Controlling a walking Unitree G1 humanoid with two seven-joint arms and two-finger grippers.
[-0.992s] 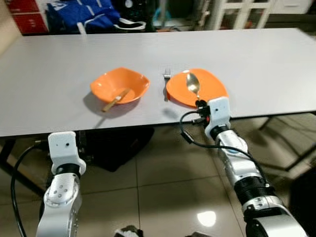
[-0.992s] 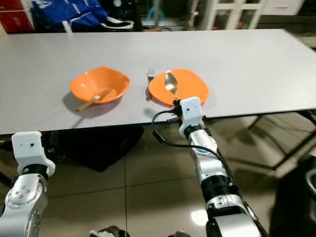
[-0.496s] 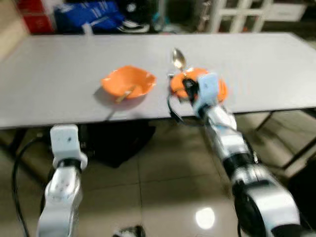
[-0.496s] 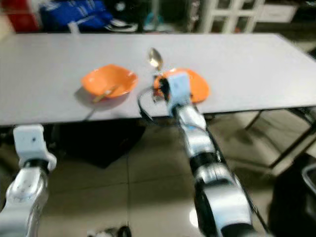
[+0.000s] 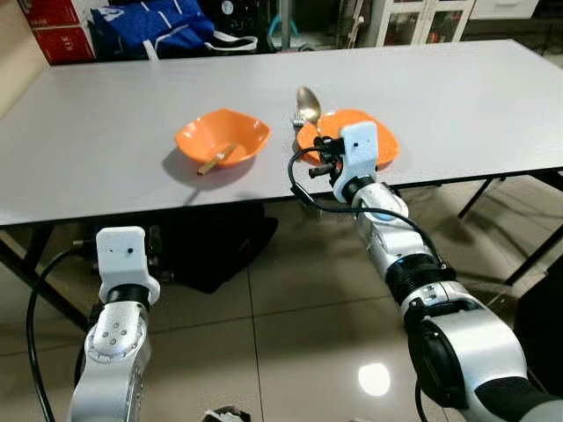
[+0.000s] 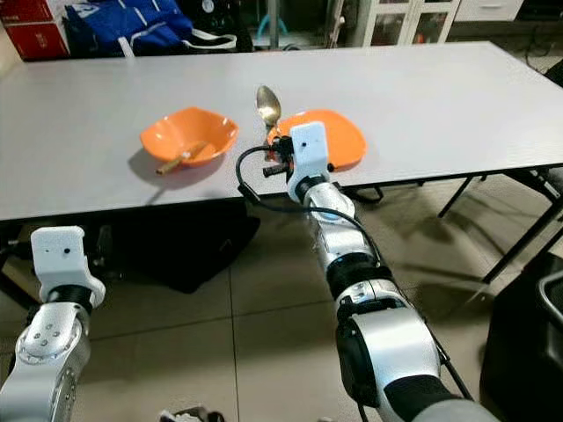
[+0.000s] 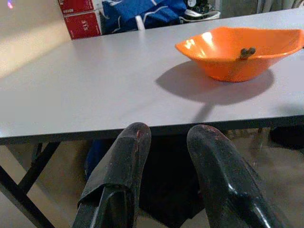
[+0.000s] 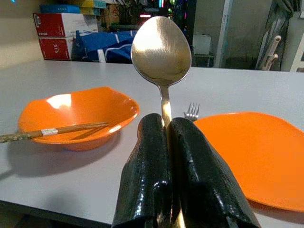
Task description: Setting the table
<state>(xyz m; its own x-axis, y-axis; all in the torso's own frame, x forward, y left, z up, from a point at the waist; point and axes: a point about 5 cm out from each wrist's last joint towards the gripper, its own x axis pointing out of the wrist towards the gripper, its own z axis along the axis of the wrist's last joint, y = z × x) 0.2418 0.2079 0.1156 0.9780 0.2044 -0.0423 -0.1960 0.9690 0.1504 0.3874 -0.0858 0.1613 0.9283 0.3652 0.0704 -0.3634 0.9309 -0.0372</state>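
Grey laminate covers the long worktop (image 5: 457,88), and everything here is placed from the orange plate (image 5: 380,141) near its front edge. The orange bowl (image 5: 222,139) sits well to the plate's left, with a pair of chopsticks (image 5: 215,161) lying in it and jutting over its near rim. A fork (image 8: 191,112) lies on the worktop just beside the plate's left edge, tines pointing away from the robot.

A second ago the right end effector (image 8: 166,130) hovered at the plate's near edge with the spoon (image 5: 307,104) angled over the plate. Now the arm has swung to the plate's left side, and the spoon stands nearly upright above the fork, clear of the plate. Its fingers are pressed together on the spoon's handle, bowl end up. My reading is that the spoon is being carried off the plate toward a resting place beside it, so the placing step is under way but not finished.

The left end effector (image 7: 166,156) hangs idle below the worktop's front edge, far to the plate's left, its fingers slightly spread and holding nothing.
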